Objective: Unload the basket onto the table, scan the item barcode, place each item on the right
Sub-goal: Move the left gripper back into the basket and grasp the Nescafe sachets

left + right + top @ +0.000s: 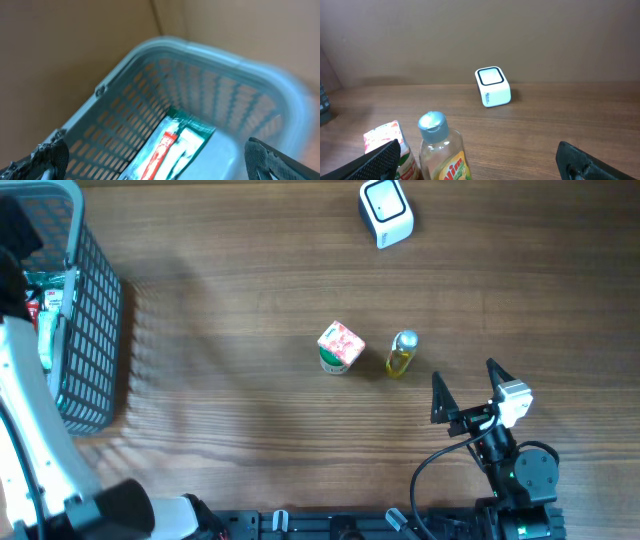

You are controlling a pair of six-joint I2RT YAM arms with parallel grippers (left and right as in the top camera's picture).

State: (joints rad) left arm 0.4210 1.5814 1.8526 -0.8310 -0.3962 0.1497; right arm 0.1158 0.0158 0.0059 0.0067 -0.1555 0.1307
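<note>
"Vim" on label of yellow bottle (441,150), small print on white scanner (493,87) illegible
</note>
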